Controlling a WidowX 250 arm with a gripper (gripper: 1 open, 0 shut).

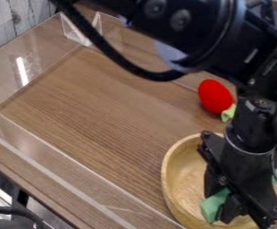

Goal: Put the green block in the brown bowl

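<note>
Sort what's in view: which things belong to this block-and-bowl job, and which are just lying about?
Part of the job:
- green block
- brown bowl
- gripper, down in the bowl at the block

Just lying about:
- red strawberry toy with its green tip

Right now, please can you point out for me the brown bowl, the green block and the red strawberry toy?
brown bowl [174, 169], camera view, on its left rim
green block [210, 208], camera view, on its visible end
red strawberry toy [215, 94], camera view, on its red body
</note>
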